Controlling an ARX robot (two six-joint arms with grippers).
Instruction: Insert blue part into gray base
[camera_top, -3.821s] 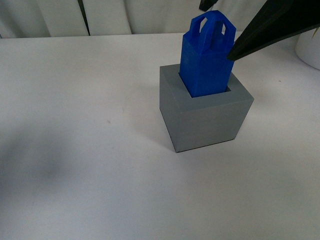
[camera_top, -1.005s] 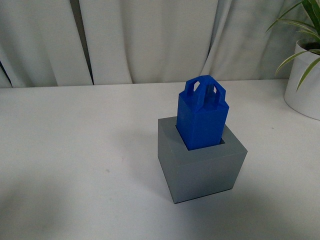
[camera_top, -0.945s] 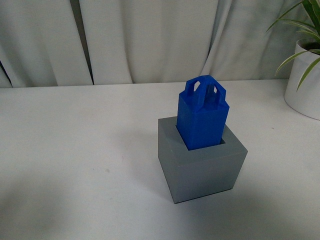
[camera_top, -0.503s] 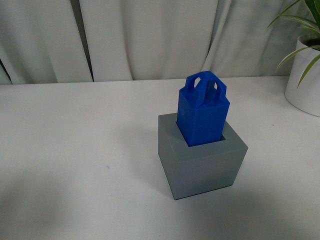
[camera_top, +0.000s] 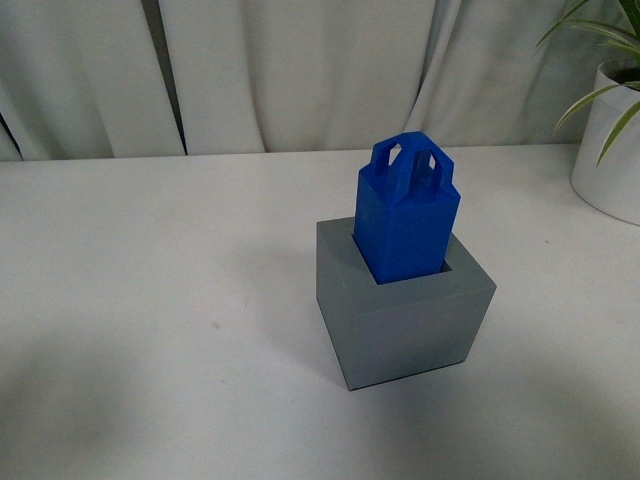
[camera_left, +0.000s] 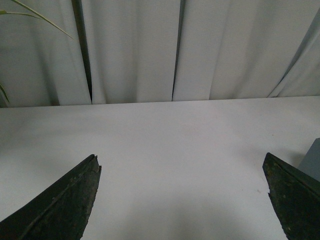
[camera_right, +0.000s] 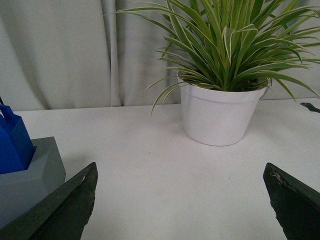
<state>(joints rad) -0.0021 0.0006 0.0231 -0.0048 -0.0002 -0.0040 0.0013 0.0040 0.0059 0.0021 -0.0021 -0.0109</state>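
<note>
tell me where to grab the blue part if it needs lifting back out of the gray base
Probably by the looped handle at the top of the blue part, coming straight down from above. Its lower body sits inside the gray base, so only the upper half is free, and it stands roughly upright.

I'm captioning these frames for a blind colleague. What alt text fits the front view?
A blue part with a loop handle stands upright in the square recess of a gray base on a white table. White curtains hang behind, a potted plant sits at the far right edge, and no arm is in view.
</note>
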